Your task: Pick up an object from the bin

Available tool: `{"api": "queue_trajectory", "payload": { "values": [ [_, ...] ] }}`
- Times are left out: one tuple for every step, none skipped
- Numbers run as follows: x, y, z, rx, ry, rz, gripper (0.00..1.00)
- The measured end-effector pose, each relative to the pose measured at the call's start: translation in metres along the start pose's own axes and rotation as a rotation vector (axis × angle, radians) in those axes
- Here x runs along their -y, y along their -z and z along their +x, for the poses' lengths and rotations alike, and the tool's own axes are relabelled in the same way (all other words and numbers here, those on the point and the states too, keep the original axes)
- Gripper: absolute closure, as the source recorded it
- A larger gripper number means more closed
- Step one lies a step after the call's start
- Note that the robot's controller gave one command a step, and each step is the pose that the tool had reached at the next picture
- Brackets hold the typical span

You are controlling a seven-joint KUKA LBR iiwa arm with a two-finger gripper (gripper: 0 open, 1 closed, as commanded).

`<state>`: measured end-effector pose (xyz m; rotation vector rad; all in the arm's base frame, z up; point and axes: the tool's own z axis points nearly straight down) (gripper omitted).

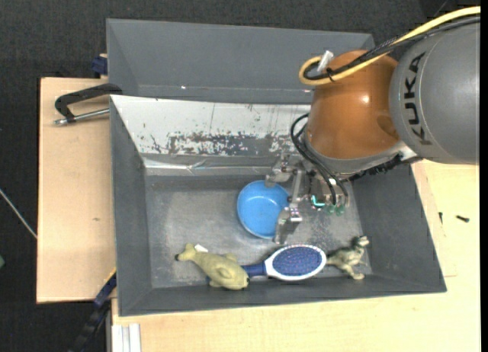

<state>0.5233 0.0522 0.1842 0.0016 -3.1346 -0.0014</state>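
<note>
Holding four loose things, the grey bin had a blue cup near its middle, mouth up (round, no clear long axis). The gripper was at the cup's right rim; whether it was wide or narrow I could not tell. Below the cup lay a blue hairbrush, handle pointing left at a yellowish toy.

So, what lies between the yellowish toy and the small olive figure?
In the camera view, a blue oval brush lies between them, its handle pointing to the yellowish toy.
</note>
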Motion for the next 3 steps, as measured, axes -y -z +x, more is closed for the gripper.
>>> {"api": "queue_trajectory", "payload": {
  "values": [
    [-0.003,-0.1,0.001,0.015,0.038,-0.001,0.0],
    [-0.002,-0.1,0.001,0.014,0.037,0.0,1.0],
    [-0.011,0.017,-0.001,0.021,0.047,-0.001,1.0]
  ]
}}
